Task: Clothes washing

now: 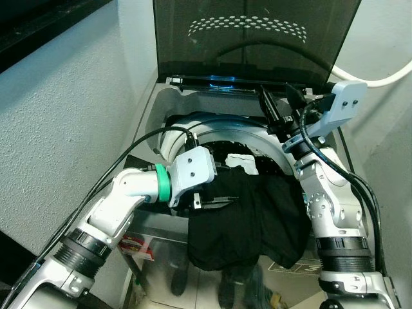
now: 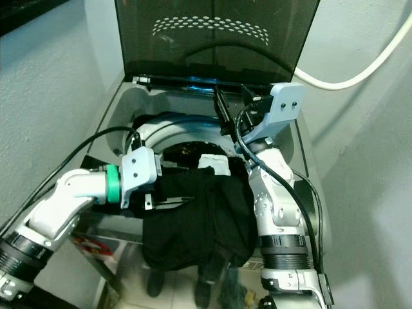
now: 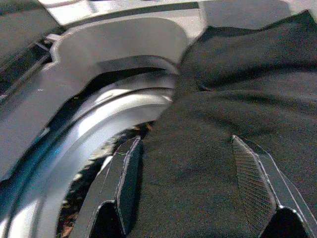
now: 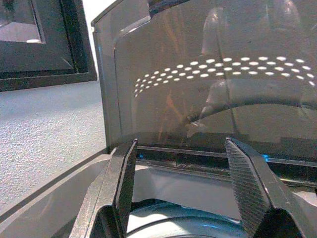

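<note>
The left hand point(image 1: 209, 203) was open against the black garment point(image 1: 248, 219), which hung half over the washer's front rim point(image 2: 103, 222), half in the drum point(image 3: 94, 144). Ungripped, its dangling weight could drag it to the floor. The right hand point(image 1: 280, 106) hovered open near the raised lid point(image 4: 208, 79).

A top-loading washer point(image 2: 122, 103) stands with its dark lid point(image 2: 215, 38) raised upright at the back. A black garment point(image 2: 196, 222) drapes over the washer's front rim, part inside the opening, most hanging down the front. The left gripper point(image 2: 168, 193) sits at the washer's front left, its fingers against the garment's upper edge. The right gripper point(image 2: 233, 103) is raised over the washer's rear right, fingers spread apart and holding nothing, pointing toward the lid. A white hose point(image 2: 351, 74) curves along the wall to the washer's right.
</note>
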`<state>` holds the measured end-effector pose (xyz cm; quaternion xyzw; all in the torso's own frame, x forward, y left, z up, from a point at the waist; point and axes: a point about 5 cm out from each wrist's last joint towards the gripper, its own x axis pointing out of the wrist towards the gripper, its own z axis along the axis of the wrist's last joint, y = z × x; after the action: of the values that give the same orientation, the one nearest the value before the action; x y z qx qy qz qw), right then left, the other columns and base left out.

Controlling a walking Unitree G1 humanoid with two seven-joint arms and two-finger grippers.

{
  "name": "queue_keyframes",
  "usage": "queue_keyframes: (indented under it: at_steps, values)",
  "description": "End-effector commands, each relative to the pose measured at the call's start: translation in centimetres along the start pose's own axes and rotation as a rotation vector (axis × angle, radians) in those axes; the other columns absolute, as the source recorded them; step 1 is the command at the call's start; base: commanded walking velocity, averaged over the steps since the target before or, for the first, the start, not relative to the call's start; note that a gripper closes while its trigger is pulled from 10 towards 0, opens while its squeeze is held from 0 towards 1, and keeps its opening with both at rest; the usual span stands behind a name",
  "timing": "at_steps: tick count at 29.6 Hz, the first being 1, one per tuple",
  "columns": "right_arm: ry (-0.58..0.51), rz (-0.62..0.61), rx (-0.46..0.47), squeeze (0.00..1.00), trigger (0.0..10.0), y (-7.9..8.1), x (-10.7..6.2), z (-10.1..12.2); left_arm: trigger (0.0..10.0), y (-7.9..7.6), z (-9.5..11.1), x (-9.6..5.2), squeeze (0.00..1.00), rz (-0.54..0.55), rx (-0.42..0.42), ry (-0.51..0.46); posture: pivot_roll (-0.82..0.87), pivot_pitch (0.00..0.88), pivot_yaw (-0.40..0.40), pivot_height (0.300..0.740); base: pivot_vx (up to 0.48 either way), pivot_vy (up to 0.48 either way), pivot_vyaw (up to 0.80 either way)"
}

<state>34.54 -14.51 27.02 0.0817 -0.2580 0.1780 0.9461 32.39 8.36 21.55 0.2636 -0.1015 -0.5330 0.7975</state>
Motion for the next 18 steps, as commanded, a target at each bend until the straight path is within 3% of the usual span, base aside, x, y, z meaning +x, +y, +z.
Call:
queue_keyframes:
  at_steps: [1, 2, 3, 5, 6, 7, 8, 9, 10, 11, 12, 14, 16, 17, 18]
  values:
    - [0.007, 0.001, 0.004, 0.0, 10.0, 0.2, -0.2, -0.2, 0.0, 0.3, -2.5, -0.5, 0.0, 0.053, -0.026, 0.123, 0.08, 0.075, 0.062, 0.724, 0.0, 0.0, 0.0]
    - [0.007, 0.001, 0.004, 0.0, 10.0, 0.2, -0.2, -0.2, 0.0, 0.3, -2.5, -0.5, 0.0, 0.053, -0.026, 0.123, 0.08, 0.075, 0.062, 0.724, 0.0, 0.0, 0.0]
    - [0.008, 0.002, 0.003, 0.0, 10.0, 0.3, -0.2, -0.2, 0.2, 1.4, -2.8, -0.5, 0.0, 0.125, 0.0, 0.154, 0.08, 0.075, 0.062, 0.724, 0.0, 0.0, 0.0]
    - [0.008, 0.002, 0.003, 0.0, 10.0, 0.3, -0.2, -0.2, 0.2, 1.4, -2.8, -0.5, 0.0, 0.125, 0.0, 0.154, 0.08, 0.075, 0.062, 0.724, 0.0, 0.0, 0.0]
    - [0.008, 0.002, 0.002, 0.0, 10.0, 0.3, -0.2, -0.2, 7.4, 3.1, -3.5, -0.9, 0.0, 0.253, 0.021, 0.23, 0.08, 0.074, 0.063, 0.724, 0.0, 0.0, 0.0]
    - [0.008, 0.0, 0.001, 0.0, 10.0, 0.3, -0.2, -0.2, 10.0, 5.2, -4.2, -1.7, 0.0, 0.417, 0.028, 0.309, 0.08, 0.074, 0.063, 0.724, 0.0, 0.0, 0.0]
    - [0.007, -0.001, -0.001, 0.0, 10.0, 0.3, -0.2, -0.1, 10.0, 7.2, -4.5, -2.8, 0.0, 0.575, 0.029, 0.359, 0.08, 0.075, 0.064, 0.724, 0.0, 0.0, 0.0]
    - [0.007, -0.001, -0.001, 0.0, 10.0, 0.3, -0.2, -0.1, 10.0, 7.2, -4.5, -2.8, 0.0, 0.575, 0.029, 0.359, 0.08, 0.075, 0.064, 0.724, 0.0, 0.0, 0.0]
    - [0.006, -0.002, -0.002, 0.0, 10.0, 0.3, -0.2, -0.1, 10.0, 8.4, -4.6, -3.6, 0.0, 0.67, 0.025, 0.382, 0.08, 0.075, 0.064, 0.724, 0.0, 0.0, 0.0]
    - [0.005, -0.001, -0.002, 0.0, 10.0, 0.3, -0.3, -0.1, 10.0, 10.1, -4.0, -5.0, 0.0, 0.806, 0.017, 0.365, 0.08, 0.075, 0.064, 0.724, 0.0, 0.0, 0.0]
    - [0.005, -0.001, -0.002, 0.0, 10.0, 0.3, -0.3, -0.1, 10.0, 10.1, -4.0, -5.0, 0.0, 0.806, 0.017, 0.365, 0.08, 0.075, 0.064, 0.724, 0.0, 0.0, 0.0]
    - [0.0, 0.018, -0.006, 0.0, 10.0, 0.5, -0.4, 0.0, 10.0, 12.9, -2.6, -7.9, 0.0, 1.063, -0.018, 0.29, 0.08, 0.078, 0.065, 0.724, 0.0, 0.0, 0.0]
    - [0.0, 0.018, -0.006, 0.0, 10.0, 0.5, -0.4, 0.0, 10.0, 12.9, -2.6, -7.9, 0.0, 1.063, -0.018, 0.29, 0.08, 0.078, 0.065, 0.724, 0.0, 0.0, 0.0]
    - [-0.003, 0.039, -0.005, 0.0, 10.0, 0.9, -0.4, 0.0, 10.0, 14.1, -1.8, -9.4, 0.0, 1.181, -0.048, 0.236, 0.07, 0.079, 0.066, 0.724, 0.0, 0.0, 0.0]
    - [-0.003, 0.039, -0.005, 0.0, 10.0, 0.9, -0.4, 0.0, 10.0, 14.1, -1.8, -9.4, 0.0, 1.181, -0.048, 0.236, 0.07, 0.079, 0.066, 0.724, 0.0, 0.0, 0.0]
